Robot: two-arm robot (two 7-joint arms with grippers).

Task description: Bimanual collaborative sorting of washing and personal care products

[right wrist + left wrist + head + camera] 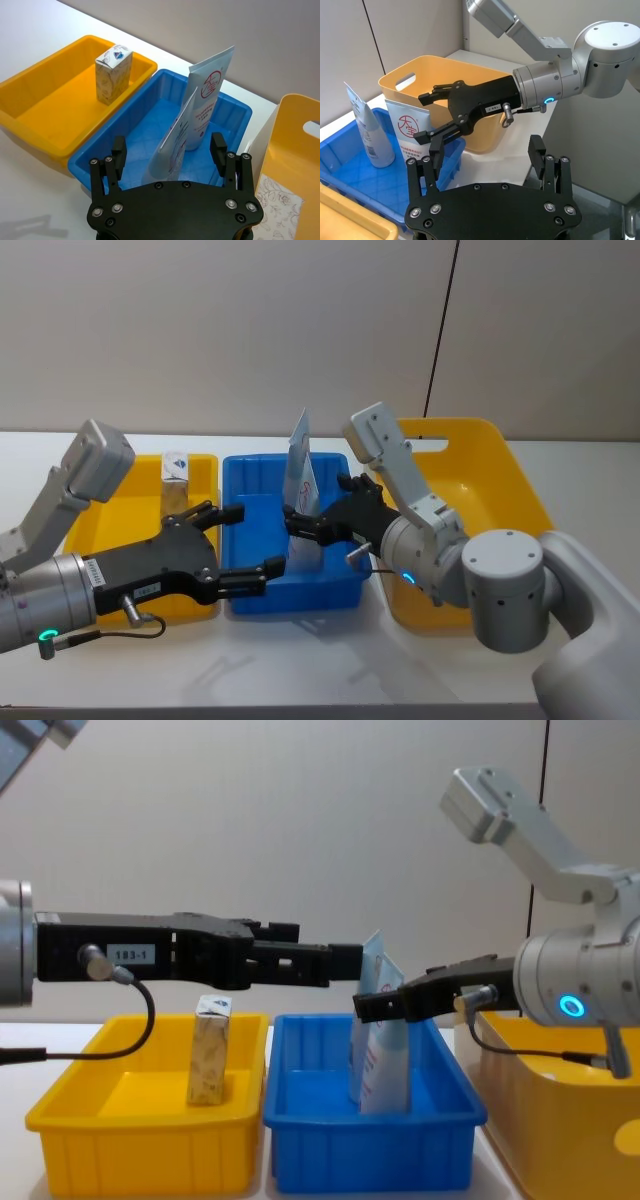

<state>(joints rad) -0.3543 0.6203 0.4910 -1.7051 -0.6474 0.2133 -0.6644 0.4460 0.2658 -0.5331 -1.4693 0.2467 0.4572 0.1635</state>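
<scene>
1. Tubes: two white ones stand upright in the blue tray (250,595), tapering upward. The far tube (207,97) carries a red round mark and red print; the near tube (172,150) stands just beside it, edge-on to the right wrist camera.
2. Right gripper (312,527) reaches over the blue tray from the robot's right, fingers spread apart. In the left wrist view its fingers (437,137) are at one tube's upper part, but whether they touch it I cannot tell; nothing is clamped.
3. Left gripper (235,545) hangs above the seam between the left yellow tray (100,515) and the blue tray, fingers wide apart, holding nothing. In the chest view it stretches level above both trays, well clear of the goods.
4. Carton (176,478): small, whitish-beige with brownish speckles and a blue-red mark on its folded top. It stands upright and alone at the far part of the left yellow tray.
5. A taller yellow bin (500,475) with a handle slot sits to the right of the blue tray, beside the right arm. Something patterned lies inside it in the right wrist view; what it is I cannot tell.
</scene>
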